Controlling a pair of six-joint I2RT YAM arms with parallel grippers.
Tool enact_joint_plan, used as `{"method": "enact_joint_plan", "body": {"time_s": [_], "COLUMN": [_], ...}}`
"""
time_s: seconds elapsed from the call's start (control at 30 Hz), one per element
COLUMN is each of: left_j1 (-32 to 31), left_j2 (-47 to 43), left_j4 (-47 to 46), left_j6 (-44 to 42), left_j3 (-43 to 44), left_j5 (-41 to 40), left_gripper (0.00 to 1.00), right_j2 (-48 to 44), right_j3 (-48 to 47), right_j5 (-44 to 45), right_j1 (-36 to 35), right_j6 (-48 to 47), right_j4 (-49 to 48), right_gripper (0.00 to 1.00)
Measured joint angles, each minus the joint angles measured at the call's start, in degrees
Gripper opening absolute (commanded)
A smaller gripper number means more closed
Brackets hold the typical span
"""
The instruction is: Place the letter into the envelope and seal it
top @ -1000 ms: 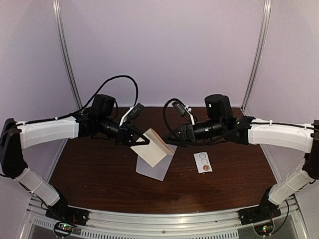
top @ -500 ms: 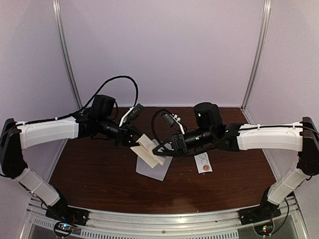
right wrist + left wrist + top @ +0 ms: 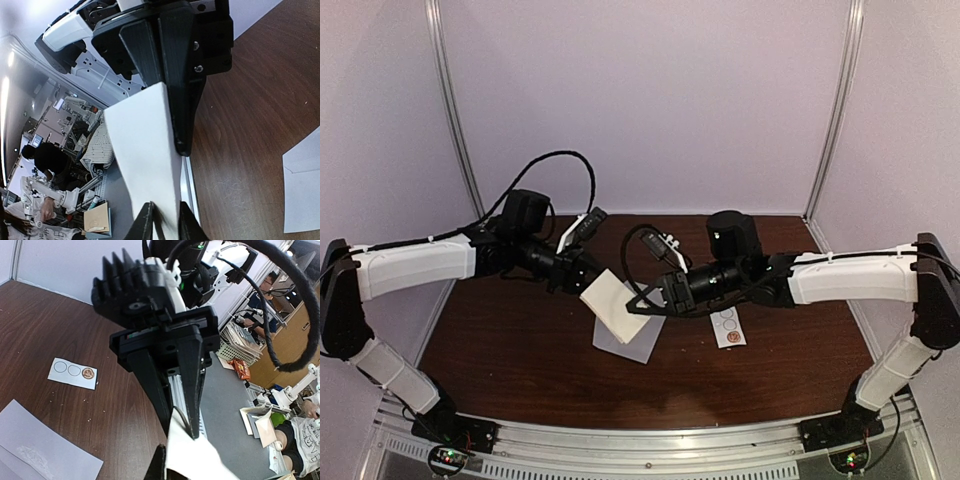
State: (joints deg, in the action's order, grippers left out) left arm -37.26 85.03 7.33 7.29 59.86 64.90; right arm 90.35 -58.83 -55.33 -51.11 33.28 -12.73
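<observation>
The letter (image 3: 611,300), a folded white sheet, hangs in the air above the table between both grippers. My left gripper (image 3: 590,284) is shut on its left corner. My right gripper (image 3: 638,302) pinches its right edge, fingers closed on either side of the paper. In the left wrist view the letter (image 3: 200,460) sits at the bottom with the right gripper (image 3: 182,427) clamped on its top. In the right wrist view the letter (image 3: 145,150) runs from my own fingertips (image 3: 150,225) up to the left gripper (image 3: 180,100). The pale envelope (image 3: 632,340) lies flat on the table below.
A small white sticker strip (image 3: 728,326) with circles lies on the dark wood table (image 3: 520,360) right of the envelope. It also shows in the left wrist view as the sticker strip (image 3: 72,373). The envelope (image 3: 302,185) edge shows at bottom left.
My right arm swung left to the letter and its jaws closed on the letter's right edge. The left gripper kept its hold; the letter tilted slightly.
</observation>
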Motion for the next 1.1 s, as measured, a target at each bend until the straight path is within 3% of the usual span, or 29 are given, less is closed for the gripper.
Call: {"method": "enact_joint_plan", "body": {"time_s": [0.03, 0.1, 0.23, 0.53, 0.6, 0.77, 0.93, 1.1], "left_j1": [0.00, 0.00, -0.11, 1.77, 2.91, 3.87, -0.20, -5.60], "left_j2": [-0.02, -0.09, -0.39, -6.12, -8.87, -15.17, -11.78, -4.42], "left_j4": [-0.02, -0.07, 0.63, 3.06, 2.14, -3.02, -0.55, 3.45], "left_j6": [0.00, -0.02, -1.14, -1.92, -1.22, 2.08, 1.49, 0.46], "left_j3": [-0.02, -0.09, -0.07, -0.15, -0.66, -2.99, -1.03, 1.55], "left_j5": [0.11, 0.55, 0.26, -7.17, -8.63, -12.31, -18.62, -21.05], "left_gripper": [0.00, 0.00, 0.19, 0.42, 0.53, 0.65, 0.73, 0.73], "right_j2": [0.00, 0.02, 0.04, -1.73, -2.67, -3.89, -4.48, -6.27], "right_j3": [0.02, 0.11, 0.35, 0.35, 0.35, 0.35, 0.35, 0.24], "right_j5": [-0.13, -0.15, 0.07, 5.64, 7.89, 10.84, 10.14, 8.17], "right_j1": [0.00, 0.00, 0.04, 2.60, 3.37, 4.15, 3.65, 2.86], "right_j6": [0.22, 0.33, 0.37, -3.56, -4.90, -7.98, -10.75, -12.87], "right_j4": [-0.24, -0.59, -0.59, 6.78, 9.40, 14.73, 17.20, 17.77], "right_gripper": [0.02, 0.00, 0.00, 0.00, 0.00, 0.00, 0.00, 0.00]}}
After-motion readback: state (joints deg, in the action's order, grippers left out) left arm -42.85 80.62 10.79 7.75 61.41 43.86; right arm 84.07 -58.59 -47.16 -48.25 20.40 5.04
